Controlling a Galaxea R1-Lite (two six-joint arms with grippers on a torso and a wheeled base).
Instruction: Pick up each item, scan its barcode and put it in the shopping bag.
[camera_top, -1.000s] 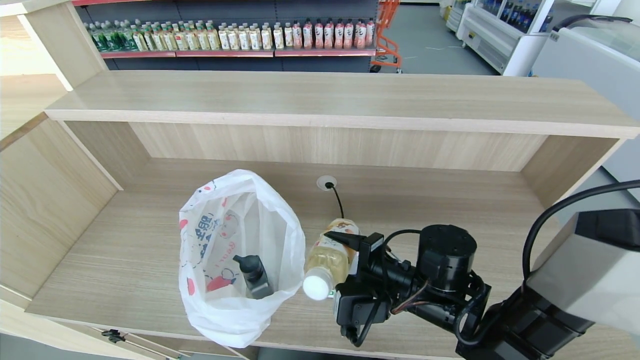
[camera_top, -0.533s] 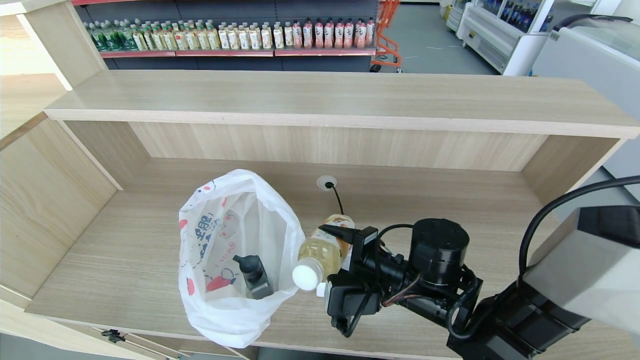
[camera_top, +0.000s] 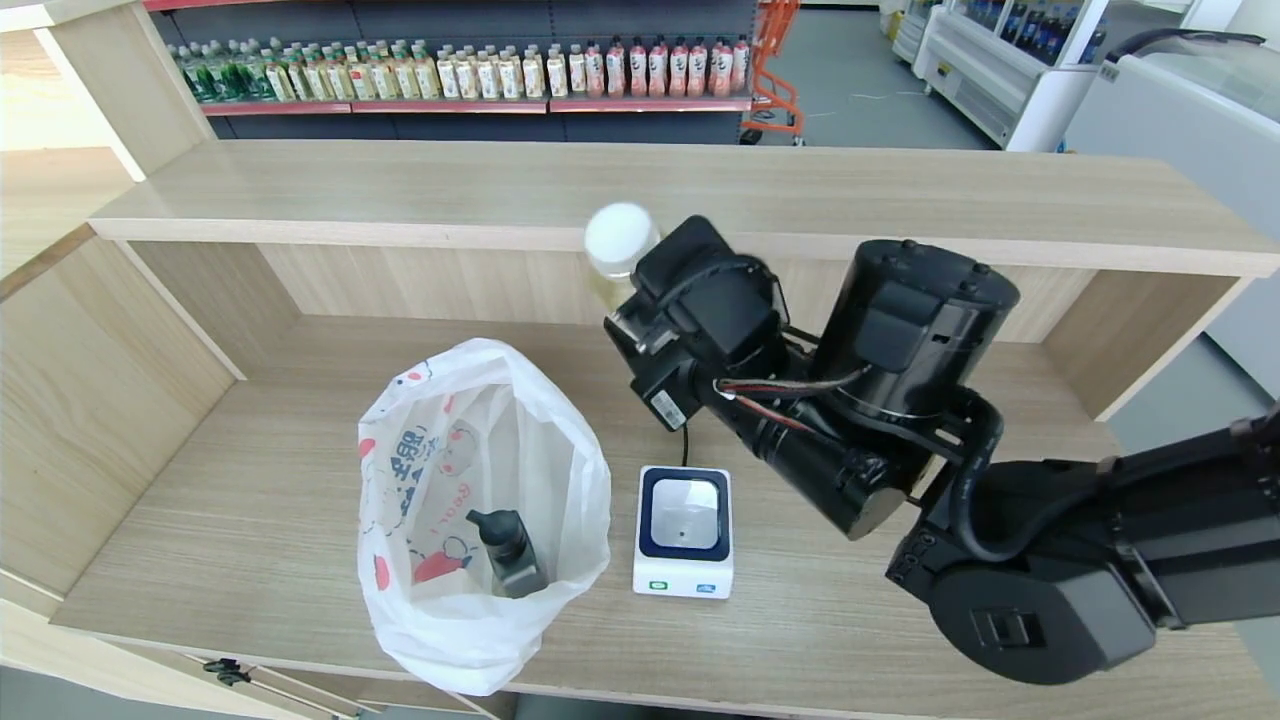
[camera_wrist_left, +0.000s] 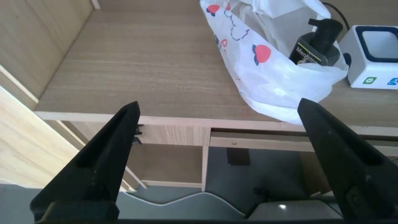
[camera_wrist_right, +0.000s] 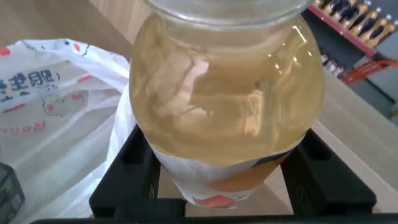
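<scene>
My right gripper (camera_top: 632, 300) is shut on a bottle of yellowish drink (camera_top: 616, 243) with a white cap, held high in the air above the counter, right of the shopping bag. In the right wrist view the bottle (camera_wrist_right: 229, 106) sits between the black jaws. The white shopping bag (camera_top: 470, 480) stands open on the counter with a dark pump bottle (camera_top: 508, 553) inside. A white barcode scanner (camera_top: 684, 530) lies just right of the bag. My left gripper (camera_wrist_left: 224, 162) is open, above counter height in front of the counter's front edge, holding nothing.
The wooden counter (camera_top: 250, 520) has raised side walls and a high back ledge (camera_top: 400, 190). A black cable (camera_top: 685, 440) runs from the scanner toward the back. Bare counter lies left of the bag (camera_wrist_left: 273, 74).
The right arm lifted the drink bottle from low beside the bag's rim to high above the counter, uncovering the scanner. Bag and pump bottle stayed put.
</scene>
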